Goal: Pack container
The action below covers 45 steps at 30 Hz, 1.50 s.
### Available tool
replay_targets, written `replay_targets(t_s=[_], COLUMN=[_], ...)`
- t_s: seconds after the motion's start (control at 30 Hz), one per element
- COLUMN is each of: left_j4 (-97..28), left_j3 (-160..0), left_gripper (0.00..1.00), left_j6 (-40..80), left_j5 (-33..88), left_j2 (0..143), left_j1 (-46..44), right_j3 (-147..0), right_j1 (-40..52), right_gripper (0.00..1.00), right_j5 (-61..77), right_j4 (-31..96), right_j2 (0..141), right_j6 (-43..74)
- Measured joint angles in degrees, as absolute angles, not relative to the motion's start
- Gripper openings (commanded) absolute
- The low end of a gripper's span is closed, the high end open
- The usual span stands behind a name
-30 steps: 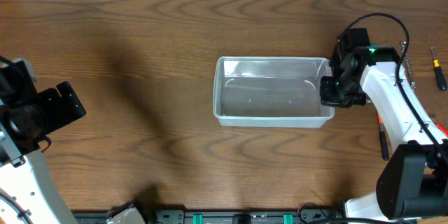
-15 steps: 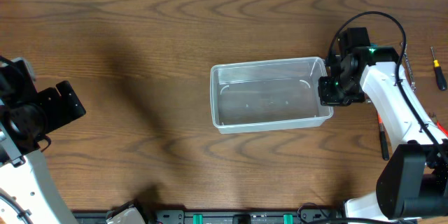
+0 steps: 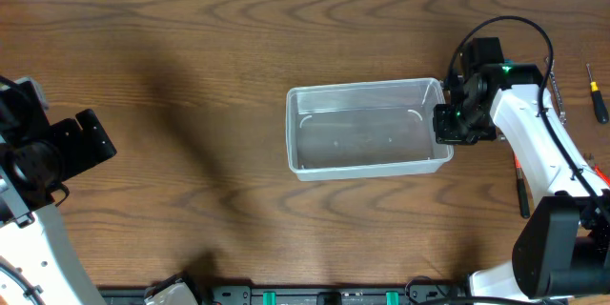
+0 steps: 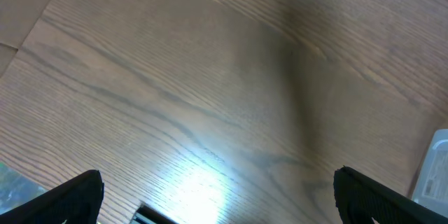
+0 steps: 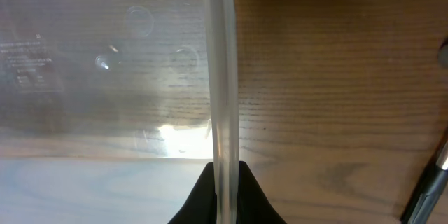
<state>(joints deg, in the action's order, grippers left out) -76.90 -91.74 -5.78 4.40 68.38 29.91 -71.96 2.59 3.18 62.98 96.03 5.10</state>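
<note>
The container [image 3: 367, 130] is a clear plastic tub with a rimmed edge, standing empty at the middle of the wooden table. My right gripper [image 3: 450, 126] is shut on the container's right wall; in the right wrist view the two black fingers [image 5: 225, 196] pinch the clear rim [image 5: 218, 77] from both sides. My left gripper [image 4: 220, 196] is open and empty over bare wood at the far left, with a corner of the container [image 4: 434, 164] at the right edge of its view.
Hand tools lie at the right table edge: a black-handled screwdriver [image 3: 597, 98] and a red-and-black tool [image 3: 520, 189] beside the right arm. A dark tool handle shows in the right wrist view [image 5: 427, 185].
Between one second and half a second ago the container slid a little left and turned slightly in my right gripper. Since then nothing has moved.
</note>
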Motion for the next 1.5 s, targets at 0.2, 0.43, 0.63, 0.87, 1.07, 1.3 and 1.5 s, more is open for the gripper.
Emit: replay_targets(t_s=[0.2, 0.43, 0.63, 0.87, 1.07, 1.3, 1.5], left_j4=[-76.9, -76.88, -76.9, -76.88, -76.9, -76.88, -76.88], left_j3=[-91.74, -91.74, -91.74, -91.74, -91.74, -91.74, -91.74], left_gripper=[0.98, 0.98, 0.98, 0.98, 0.98, 0.98, 0.98], left_j6=[-5.78, -5.78, -5.78, -5.78, -5.78, -5.78, -5.78], left_j5=[4.4, 4.4, 4.4, 4.4, 4.4, 4.38, 4.4], left_j2=[68.38, 68.38, 68.38, 68.38, 68.38, 68.38, 68.38], left_j1=[29.91, 29.91, 29.91, 29.91, 29.91, 29.91, 29.91], right_j3=[-71.85, -71.85, -71.83, -71.83, -71.83, -71.81, -71.81], right_j1=[2.59, 2.59, 2.59, 2.59, 2.59, 2.59, 2.59], right_gripper=[0.01, 0.01, 0.02, 0.02, 0.02, 0.08, 0.2], right_j5=[3.22, 3.22, 3.22, 3.22, 3.4, 4.62, 4.97], right_j4=[63.13, 63.07, 62.83, 62.28, 62.28, 62.28, 62.35], right_j2=[96.03, 96.03, 96.03, 96.03, 96.03, 96.03, 96.03], right_j6=[7.29, 7.22, 6.92, 5.52, 5.37, 5.13, 4.97])
